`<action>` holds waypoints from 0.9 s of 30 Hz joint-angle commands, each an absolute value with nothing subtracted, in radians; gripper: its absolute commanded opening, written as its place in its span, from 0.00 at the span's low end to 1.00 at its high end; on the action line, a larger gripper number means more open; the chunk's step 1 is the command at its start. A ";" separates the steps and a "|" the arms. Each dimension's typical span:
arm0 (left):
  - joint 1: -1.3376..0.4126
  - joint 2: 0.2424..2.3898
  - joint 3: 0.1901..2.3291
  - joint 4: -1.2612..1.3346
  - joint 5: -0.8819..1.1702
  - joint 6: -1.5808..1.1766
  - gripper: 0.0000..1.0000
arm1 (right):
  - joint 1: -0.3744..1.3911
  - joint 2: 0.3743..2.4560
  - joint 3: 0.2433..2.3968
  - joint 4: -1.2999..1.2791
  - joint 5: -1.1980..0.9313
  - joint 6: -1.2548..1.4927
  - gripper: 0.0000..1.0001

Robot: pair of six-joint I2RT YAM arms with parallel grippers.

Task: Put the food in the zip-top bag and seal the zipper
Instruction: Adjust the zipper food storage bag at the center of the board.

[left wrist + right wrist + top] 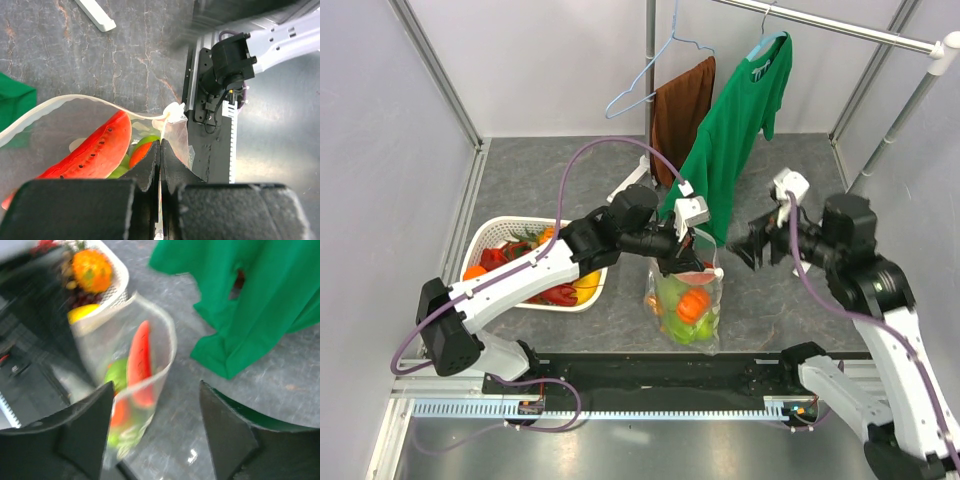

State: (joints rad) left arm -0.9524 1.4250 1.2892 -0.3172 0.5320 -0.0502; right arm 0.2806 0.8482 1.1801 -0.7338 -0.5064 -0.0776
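The clear zip-top bag [688, 305] stands upright mid-table with its mouth open. Inside lie a watermelon slice [95, 150], an orange fruit [692, 303] and green pieces. My left gripper [682, 250] is shut on the bag's rim by the whitish zipper strip [100, 102] and holds it up; the white slider tab [172, 110] sits just beyond the fingertips. My right gripper [752, 245] is open and empty, to the right of the bag, which shows blurred in the right wrist view [135, 375]. More food fills the white basket [490, 235].
A green T-shirt [740, 120] and a brown cloth [680, 100] hang from a rail at the back, the shirt's hem just behind the bag. A white flat piece [625, 185] lies behind the basket. A black rail [660, 375] runs along the near edge.
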 commanded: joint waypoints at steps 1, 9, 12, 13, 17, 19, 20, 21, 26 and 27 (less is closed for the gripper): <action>-0.936 1.419 1.298 -0.259 0.538 -0.104 0.02 | 0.278 0.678 1.121 -0.867 -0.561 -0.132 0.85; -0.899 1.407 1.293 -0.255 0.564 -0.120 0.02 | 0.279 0.730 1.094 -0.856 -0.721 -0.106 0.90; -0.891 1.401 1.293 -0.255 0.563 -0.127 0.02 | 0.279 0.810 1.080 -0.848 -0.770 -0.019 0.89; -0.881 1.399 1.292 -0.255 0.560 -0.135 0.02 | 0.281 0.825 1.062 -0.841 -0.791 -0.002 0.89; -0.848 1.390 1.269 -0.241 0.577 -0.156 0.02 | 0.281 0.824 0.988 -0.723 -0.790 0.078 0.89; -0.848 1.382 1.264 -0.232 0.584 -0.152 0.02 | 0.281 0.789 0.939 -0.665 -0.779 0.071 0.84; -0.848 1.382 1.266 -0.230 0.589 -0.150 0.02 | 0.281 0.779 0.925 -0.651 -0.776 0.064 0.82; -0.848 1.379 1.269 -0.227 0.591 -0.153 0.02 | 0.281 0.769 0.902 -0.634 -0.758 0.063 0.77; -0.847 1.371 1.272 -0.238 0.601 -0.138 0.02 | 0.281 0.796 0.862 -0.493 -0.747 0.066 0.74; -0.847 1.370 1.272 -0.241 0.601 -0.140 0.02 | 0.281 0.802 0.848 -0.467 -0.761 0.078 0.73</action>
State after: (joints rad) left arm -0.8486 1.4200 1.2663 -0.2813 0.5713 -0.1223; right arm 0.2810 0.7792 0.8738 -0.6468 -0.7414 0.0566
